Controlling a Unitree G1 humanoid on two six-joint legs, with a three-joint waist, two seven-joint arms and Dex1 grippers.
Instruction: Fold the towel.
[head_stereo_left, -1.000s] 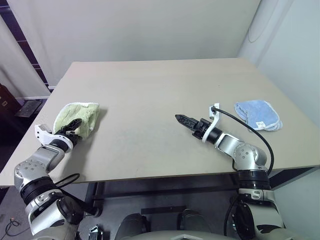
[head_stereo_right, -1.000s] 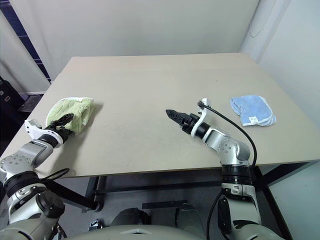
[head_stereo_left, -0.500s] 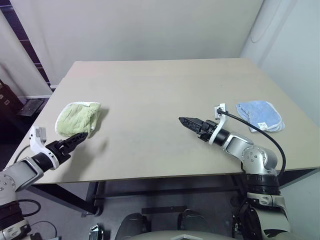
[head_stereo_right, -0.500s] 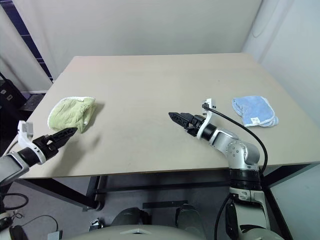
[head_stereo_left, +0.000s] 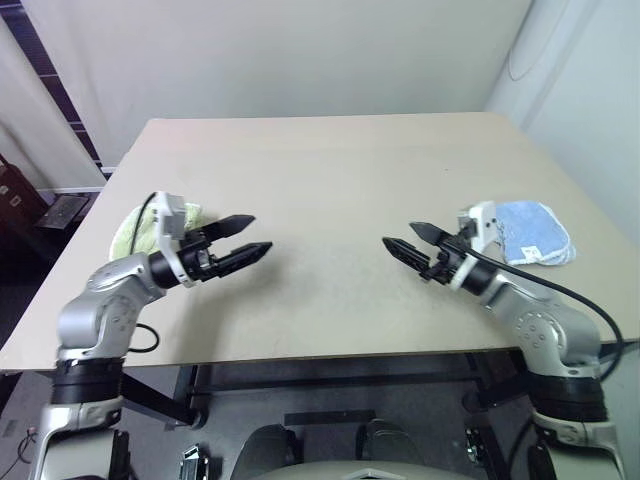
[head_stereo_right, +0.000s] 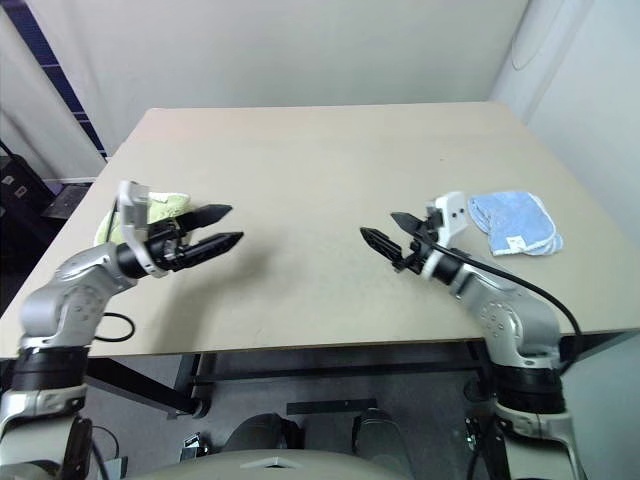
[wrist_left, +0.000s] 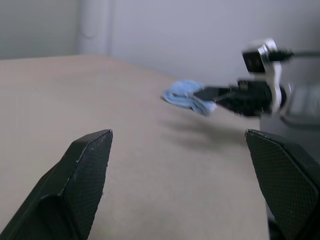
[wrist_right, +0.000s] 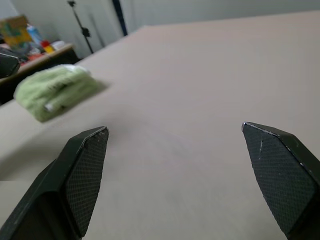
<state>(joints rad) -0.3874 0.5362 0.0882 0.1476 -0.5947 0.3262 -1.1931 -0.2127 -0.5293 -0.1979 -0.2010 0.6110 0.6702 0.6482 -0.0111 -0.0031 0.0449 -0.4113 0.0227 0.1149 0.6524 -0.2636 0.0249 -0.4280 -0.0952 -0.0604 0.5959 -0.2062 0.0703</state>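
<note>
Tan table (head_stereo_left: 330, 190), left gripper (head_stereo_left: 245, 238) and right gripper (head_stereo_left: 408, 239) wide open, empty

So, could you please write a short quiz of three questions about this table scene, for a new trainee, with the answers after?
1. True or false: the left gripper is closed on the towel.
2. Which cloth lies nearest the right gripper?
A. the green towel
B. the light-blue cloth
C. no cloth lies on the table
3. Fill in: both grippers point toward the ______ of the table, facing each other.

Key:
1. False. Its jaws stand open and empty above the table, and the towel lies bunched behind it.
2. B.
3. middle.
</note>
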